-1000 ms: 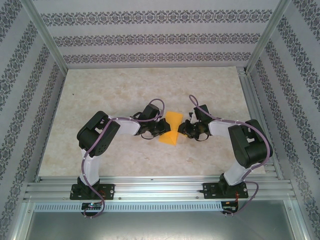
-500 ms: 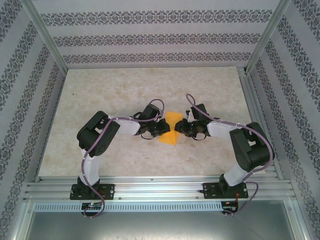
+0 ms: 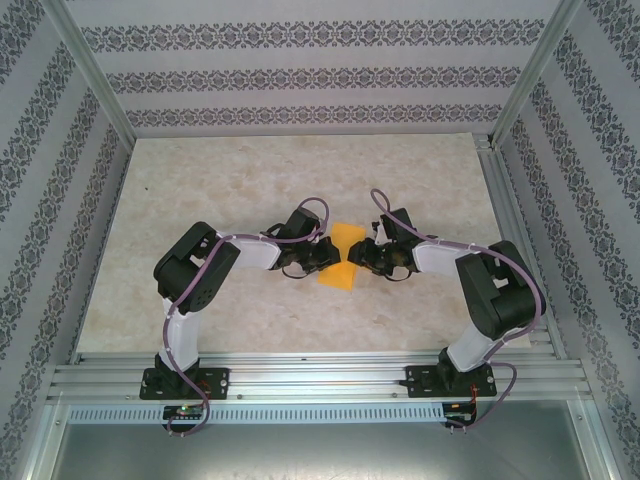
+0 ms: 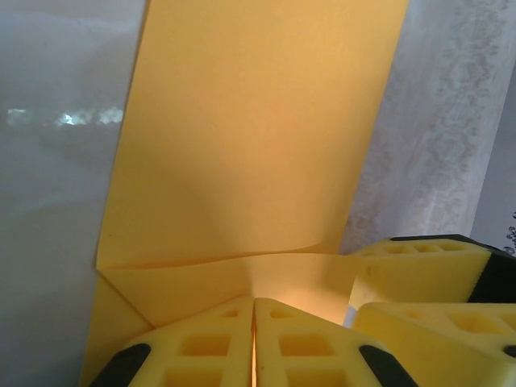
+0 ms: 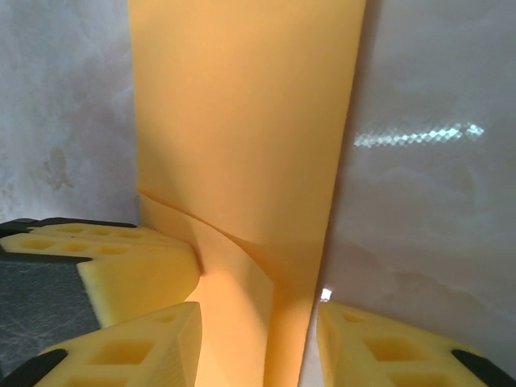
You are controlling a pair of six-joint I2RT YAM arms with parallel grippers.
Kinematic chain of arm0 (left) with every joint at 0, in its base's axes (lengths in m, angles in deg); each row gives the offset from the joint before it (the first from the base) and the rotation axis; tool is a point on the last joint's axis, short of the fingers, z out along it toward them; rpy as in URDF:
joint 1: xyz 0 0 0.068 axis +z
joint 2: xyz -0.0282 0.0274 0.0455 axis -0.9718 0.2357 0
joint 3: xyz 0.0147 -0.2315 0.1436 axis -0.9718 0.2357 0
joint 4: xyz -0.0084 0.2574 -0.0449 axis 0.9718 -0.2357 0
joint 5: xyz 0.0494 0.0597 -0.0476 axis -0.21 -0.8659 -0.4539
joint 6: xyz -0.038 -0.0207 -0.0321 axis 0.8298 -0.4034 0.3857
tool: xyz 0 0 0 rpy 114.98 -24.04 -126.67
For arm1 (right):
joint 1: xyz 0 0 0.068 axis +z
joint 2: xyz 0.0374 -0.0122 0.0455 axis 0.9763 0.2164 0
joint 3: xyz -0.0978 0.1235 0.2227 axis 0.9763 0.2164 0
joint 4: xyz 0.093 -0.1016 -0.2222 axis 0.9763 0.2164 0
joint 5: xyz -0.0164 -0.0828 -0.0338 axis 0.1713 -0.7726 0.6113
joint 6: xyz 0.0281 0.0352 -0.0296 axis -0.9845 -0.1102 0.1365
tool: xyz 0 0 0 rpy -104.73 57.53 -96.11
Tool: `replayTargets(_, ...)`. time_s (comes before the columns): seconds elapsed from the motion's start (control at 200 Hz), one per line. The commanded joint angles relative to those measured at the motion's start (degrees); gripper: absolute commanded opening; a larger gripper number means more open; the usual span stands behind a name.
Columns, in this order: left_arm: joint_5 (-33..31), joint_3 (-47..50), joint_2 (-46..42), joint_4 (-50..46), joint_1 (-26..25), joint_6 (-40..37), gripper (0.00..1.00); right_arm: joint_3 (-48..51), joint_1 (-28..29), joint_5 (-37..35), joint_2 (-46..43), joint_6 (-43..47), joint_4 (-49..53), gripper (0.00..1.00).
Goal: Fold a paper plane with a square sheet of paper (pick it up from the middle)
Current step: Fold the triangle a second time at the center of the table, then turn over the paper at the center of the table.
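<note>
The worktop carries the folded orange paper midway between its side edges. The left gripper is clamped tight on the paper's middle. The right gripper straddles it opposite, jaws parted.

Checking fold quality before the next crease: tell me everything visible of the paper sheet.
The paper sheet is plain orange-yellow, thin and matte. It is at the middle of the table, folded into a strip with straight side edges. A curved buckle shows where the shut left gripper clamps it. The right gripper straddles the opposite side, jaws open.
</note>
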Motion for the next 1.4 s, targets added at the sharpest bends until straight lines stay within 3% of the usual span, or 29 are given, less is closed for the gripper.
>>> replayTargets(0.0, -0.38, -1.41, -1.12, -0.99, 0.31, -1.46, 0.11, -1.84, 0.85, -0.66, 1.99, 1.06, 0.26, 0.41)
replayTargets(0.43, -0.37, -1.6, -1.11, -1.18, 0.28, -1.58, 0.11, -2.41, 1.43, -0.3, 1.59, 0.79, -1.2, 0.31)
replayTargets(0.495, -0.3, -1.62, -1.15, -1.28, 0.31, -1.49, 0.11, -2.63, 1.29, 0.18, 1.6, 0.89, -1.16, 0.26)
replayTargets(0.974, -0.37, -1.66, -1.31, -1.28, 0.31, -1.49, 0.11, -2.57, 1.28, -0.29, 1.66, 1.83, 0.03, 0.28)
replayTargets(1.199, -0.38, -1.57, -1.42, -1.11, 0.31, -1.29, 0.11, -2.72, 1.38, -0.12, 2.47, 2.9, 0.28, 0.21)
replayTargets(1.264, -0.39, -1.64, -1.42, -0.85, 0.31, -1.06, 0.11, -2.74, 1.38, 0.06, 2.51, 2.97, 0.11, 0.15)
replayTargets(1.394, -0.32, -1.65, -1.51, -0.94, 0.31, -1.15, 0.11, -2.83, 1.3, 0.0, 2.69, 2.97, 0.15, 0.16)
